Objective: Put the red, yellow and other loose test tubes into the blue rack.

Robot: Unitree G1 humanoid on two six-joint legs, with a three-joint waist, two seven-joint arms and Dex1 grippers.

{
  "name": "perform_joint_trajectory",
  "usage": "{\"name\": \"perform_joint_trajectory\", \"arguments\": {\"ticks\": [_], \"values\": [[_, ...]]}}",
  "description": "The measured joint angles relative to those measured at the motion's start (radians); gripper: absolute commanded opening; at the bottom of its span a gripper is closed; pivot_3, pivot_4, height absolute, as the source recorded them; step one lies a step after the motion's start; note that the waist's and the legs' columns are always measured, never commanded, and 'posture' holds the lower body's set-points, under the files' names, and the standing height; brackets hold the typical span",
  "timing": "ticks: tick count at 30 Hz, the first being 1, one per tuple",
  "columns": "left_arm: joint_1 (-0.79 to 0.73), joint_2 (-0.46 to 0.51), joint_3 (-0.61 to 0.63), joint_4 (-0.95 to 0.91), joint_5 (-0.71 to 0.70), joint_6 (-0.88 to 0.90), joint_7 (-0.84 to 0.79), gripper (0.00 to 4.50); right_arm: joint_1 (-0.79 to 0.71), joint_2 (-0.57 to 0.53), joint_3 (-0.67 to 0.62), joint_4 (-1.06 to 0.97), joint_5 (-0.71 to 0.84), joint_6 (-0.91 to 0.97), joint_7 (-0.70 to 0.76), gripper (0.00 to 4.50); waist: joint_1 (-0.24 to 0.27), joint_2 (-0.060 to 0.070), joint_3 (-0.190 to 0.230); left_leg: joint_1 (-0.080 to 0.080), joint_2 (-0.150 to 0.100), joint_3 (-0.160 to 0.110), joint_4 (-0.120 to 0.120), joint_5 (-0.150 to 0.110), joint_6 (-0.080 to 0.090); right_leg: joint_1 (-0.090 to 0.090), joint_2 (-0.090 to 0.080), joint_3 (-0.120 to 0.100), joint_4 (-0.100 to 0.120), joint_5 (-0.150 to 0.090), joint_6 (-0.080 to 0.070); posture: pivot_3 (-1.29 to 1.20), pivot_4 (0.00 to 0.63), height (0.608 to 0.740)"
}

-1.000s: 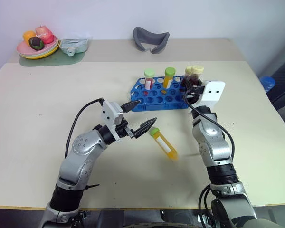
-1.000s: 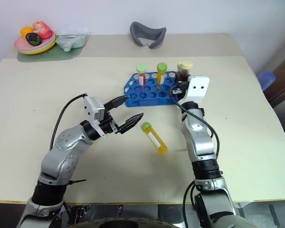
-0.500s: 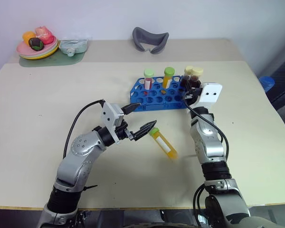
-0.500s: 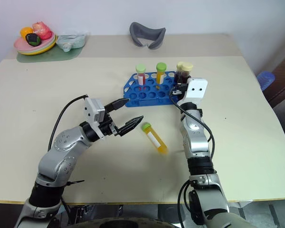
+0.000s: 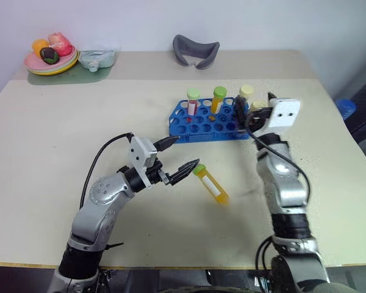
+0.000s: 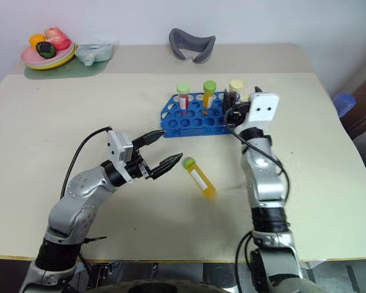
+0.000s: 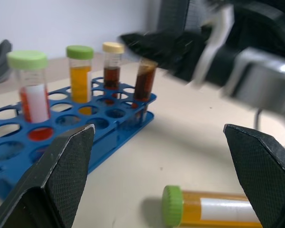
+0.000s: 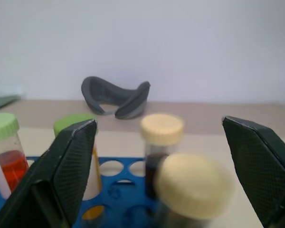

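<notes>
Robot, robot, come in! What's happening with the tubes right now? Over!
Both grippers open: left gripper by the yellow tube lying on the table, right gripper at the blue rack. Four tubes racked. Nothing blocking.

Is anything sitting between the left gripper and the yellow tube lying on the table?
Nothing visible. The left gripper, jaws open, is just beside the green cap of the yellow tube, which lies flat, with bare table between them. The blue rack stands farther back.
</notes>
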State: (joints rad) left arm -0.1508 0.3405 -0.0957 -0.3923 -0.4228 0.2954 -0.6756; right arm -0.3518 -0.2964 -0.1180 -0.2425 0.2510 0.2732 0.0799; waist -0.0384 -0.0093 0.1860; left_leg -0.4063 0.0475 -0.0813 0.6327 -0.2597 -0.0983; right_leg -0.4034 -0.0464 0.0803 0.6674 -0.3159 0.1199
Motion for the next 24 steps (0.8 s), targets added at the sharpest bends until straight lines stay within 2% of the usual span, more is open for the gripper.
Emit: {"name": "perform_joint_trajectory", "arguments": {"ticks": [2,3,6,9,12,14,17,21,24], "values": [[0.005,0.018,0.018,0.007,0.0,-0.006,-0.001,4.5,0.046,-0.103,-0.042,-0.119,0.079,0.147,0.059,4.41,-0.001,0.0,0.0,0.0,0.0,0.0,0.0,0.0,0.0,0.0,0.0,0.0,0.0,0.0,0.0,0.0,0.15,0.74],[0.001,0.026,0.025,0.019,0.0,-0.012,-0.006,4.5,0.083,-0.194,-0.062,-0.198,0.136,0.251,0.108,4.41,-0.001,0.002,0.0,0.0,0.0,0.0,0.0,0.0,0.0,0.0,0.0,0.0,0.0,0.0,0.0,0.0,0.15,0.74],[-0.002,0.05,0.048,0.056,0.001,-0.031,-0.021,4.5,0.16,-0.375,-0.113,-0.349,0.267,0.473,0.219,4.41,-0.007,0.004,-0.001,0.004,0.0,0.0,-0.001,-0.001,0.001,0.003,0.002,0.0,0.0,0.0,0.0,0.0,0.15,0.74],[-0.009,0.061,0.053,0.089,0.001,-0.048,-0.038,4.5,0.22,-0.514,-0.147,-0.463,0.413,0.642,0.316,4.41,-0.005,0.004,0.0,0.009,0.0,0.0,-0.001,-0.002,0.003,0.009,0.001,0.001,-0.002,0.0,0.0,0.0,0.15,0.74],[-0.032,0.081,0.057,0.126,0.002,-0.049,-0.058,4.5,0.173,-0.592,-0.15,-0.564,0.591,0.829,0.338,4.41,-0.007,0.004,0.0,0.014,0.0,0.0,-0.001,-0.002,0.004,0.014,0.002,0.001,-0.003,0.0,0.0,0.0,0.15,0.74],[-0.046,0.111,0.054,0.139,0.009,-0.051,-0.089,4.5,0.028,-0.557,-0.083,-0.577,0.691,0.99,0.276,4.41,-0.014,0.003,0.0,0.015,0.0,0.0,-0.001,-0.002,0.004,0.014,0.002,0.001,-0.003,0.0,0.0,0.0,0.15,0.74],[-0.055,0.151,0.03,0.141,0.027,-0.061,-0.139,4.5,-0.214,-0.417,0.093,-0.54,0.722,1.237,0.133,4.41,-0.023,0.004,0.0,0.015,0.001,0.0,-0.001,-0.002,0.004,0.013,0.003,0.001,-0.002,0.0,-0.001,0.0,0.15,0.74],[-0.048,0.162,0.029,0.141,0.037,-0.065,-0.158,4.5,-0.299,-0.311,0.214,-0.383,0.841,1.334,-0.075,4.41,-0.004,0.003,0.0,0.008,0.0,-0.001,-0.001,-0.002,0.004,0.009,0.001,0.0,-0.004,-0.001,0.0,0.0,0.15,0.74],[-0.039,0.167,0.034,0.14,0.037,-0.064,-0.159,4.5,-0.349,-0.286,0.273,-0.245,0.992,1.335,-0.275,4.41,-0.004,0.003,0.0,0.002,0.0,-0.001,0.001,-0.002,0.004,0.004,0.0,-0.001,-0.003,0.0,0.0,0.0,0.15,0.74]]}}
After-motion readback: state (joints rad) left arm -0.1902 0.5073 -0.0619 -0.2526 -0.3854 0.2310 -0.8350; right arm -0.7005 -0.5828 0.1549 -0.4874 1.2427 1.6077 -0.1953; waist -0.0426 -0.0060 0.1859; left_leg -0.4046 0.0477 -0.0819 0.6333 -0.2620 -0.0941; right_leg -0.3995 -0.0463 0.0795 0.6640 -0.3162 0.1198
